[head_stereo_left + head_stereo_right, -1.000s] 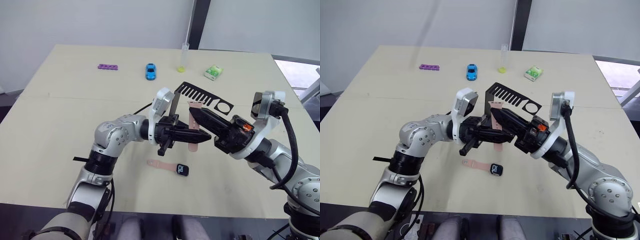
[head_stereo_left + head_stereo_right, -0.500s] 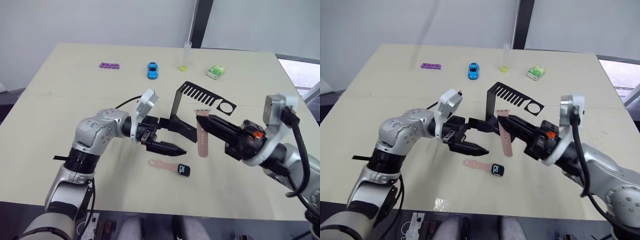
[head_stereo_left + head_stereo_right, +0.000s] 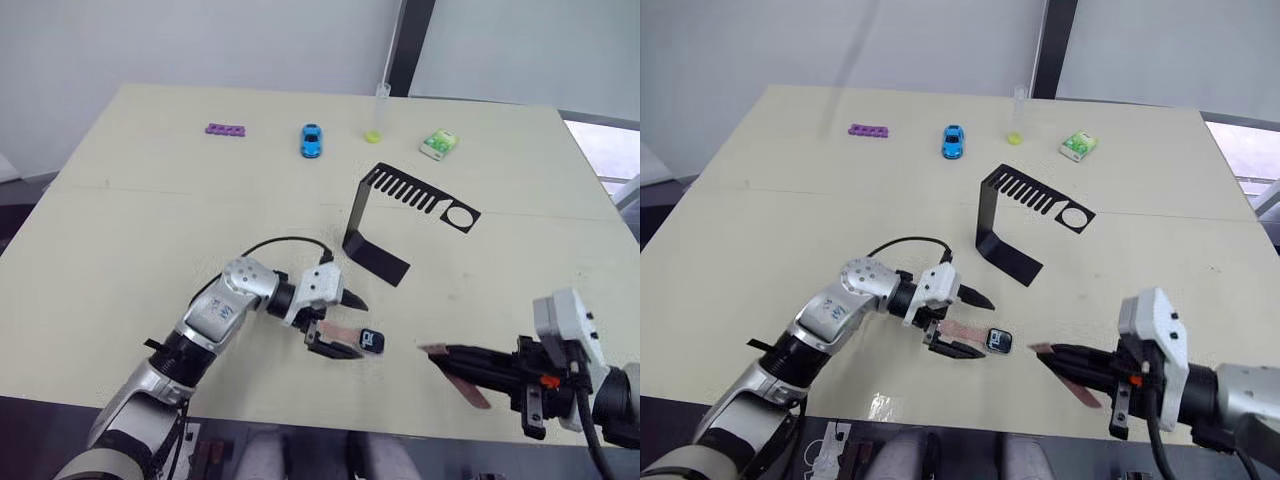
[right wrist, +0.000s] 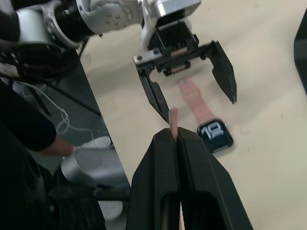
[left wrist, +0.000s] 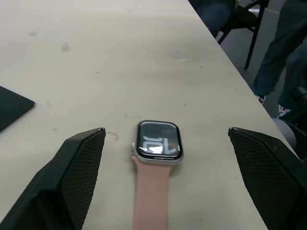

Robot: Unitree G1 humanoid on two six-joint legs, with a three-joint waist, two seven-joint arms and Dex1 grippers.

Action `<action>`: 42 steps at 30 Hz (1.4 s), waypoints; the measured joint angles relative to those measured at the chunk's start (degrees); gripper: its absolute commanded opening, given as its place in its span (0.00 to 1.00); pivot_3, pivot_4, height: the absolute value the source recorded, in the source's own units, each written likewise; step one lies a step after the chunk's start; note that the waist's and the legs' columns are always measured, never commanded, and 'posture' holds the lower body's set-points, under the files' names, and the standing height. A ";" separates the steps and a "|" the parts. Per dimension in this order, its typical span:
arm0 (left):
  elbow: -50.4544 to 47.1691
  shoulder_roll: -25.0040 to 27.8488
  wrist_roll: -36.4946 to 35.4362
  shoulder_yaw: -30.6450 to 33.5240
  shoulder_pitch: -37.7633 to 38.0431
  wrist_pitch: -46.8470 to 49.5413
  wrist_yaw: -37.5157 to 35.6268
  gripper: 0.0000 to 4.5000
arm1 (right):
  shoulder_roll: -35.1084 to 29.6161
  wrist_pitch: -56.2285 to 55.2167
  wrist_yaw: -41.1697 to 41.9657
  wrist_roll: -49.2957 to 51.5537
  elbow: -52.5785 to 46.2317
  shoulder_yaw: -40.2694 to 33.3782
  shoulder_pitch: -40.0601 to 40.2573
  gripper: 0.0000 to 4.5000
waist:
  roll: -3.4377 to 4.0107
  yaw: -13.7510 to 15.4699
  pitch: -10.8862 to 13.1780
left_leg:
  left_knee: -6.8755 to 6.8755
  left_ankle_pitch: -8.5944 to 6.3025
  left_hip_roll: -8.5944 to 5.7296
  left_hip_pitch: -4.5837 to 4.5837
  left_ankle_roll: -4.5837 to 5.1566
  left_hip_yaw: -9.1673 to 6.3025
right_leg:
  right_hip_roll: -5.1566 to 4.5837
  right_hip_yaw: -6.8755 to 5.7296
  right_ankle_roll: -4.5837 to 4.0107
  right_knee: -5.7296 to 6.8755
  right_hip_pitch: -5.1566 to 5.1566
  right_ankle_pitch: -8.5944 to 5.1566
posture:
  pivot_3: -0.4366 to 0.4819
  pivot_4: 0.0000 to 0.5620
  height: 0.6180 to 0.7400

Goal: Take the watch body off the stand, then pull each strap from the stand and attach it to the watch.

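Near the table's [image 3: 120,220] front edge, at about six o'clock from the stand [image 3: 385,225]: watch body [image 3: 371,340] flat, screen up, one pink strap [image 3: 338,332] already joined to it. Left gripper [image 3: 335,325] low over that strap, fingers spread wide on either side, touching neither. Right gripper [image 3: 440,356] at four o'clock from the watch, well apart, fingers pressed together on the second strap [image 3: 462,381]. Far edge, around twelve o'clock: purple bar [image 3: 226,129], blue toy car [image 3: 312,140], tube [image 3: 378,112], green-white box [image 3: 438,145].
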 measured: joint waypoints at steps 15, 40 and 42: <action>3.68 -4.70 7.51 -1.54 1.43 -4.50 5.19 0.98 | 2.75 -5.53 6.51 -13.74 -0.82 2.19 5.74 0.00 | 0.00 0.01 0.00 | 0.04 0.12 -0.02 0.10 -0.19 0.04 | 0.03 0.06 0.00 0.20 0.01 0.00 | 0.48 0.27 1.00; 0.83 -6.15 9.52 -1.92 2.93 1.00 7.87 0.98 | 4.10 -4.75 6.29 -15.06 -0.08 3.82 2.79 0.00 | 0.00 0.11 -0.02 | 0.11 0.16 -0.03 0.14 -0.26 0.04 | 0.04 0.06 0.00 0.32 0.03 0.00 | 0.48 0.27 1.00; 0.39 -6.15 9.53 -1.92 2.93 1.75 7.88 0.98 | 4.25 -4.61 6.29 -15.05 -0.08 3.82 2.80 0.00 | 0.01 0.09 -0.02 | 0.11 0.16 -0.03 0.15 -0.26 0.04 | 0.04 0.06 0.00 0.32 0.03 0.00 | 0.48 0.27 1.00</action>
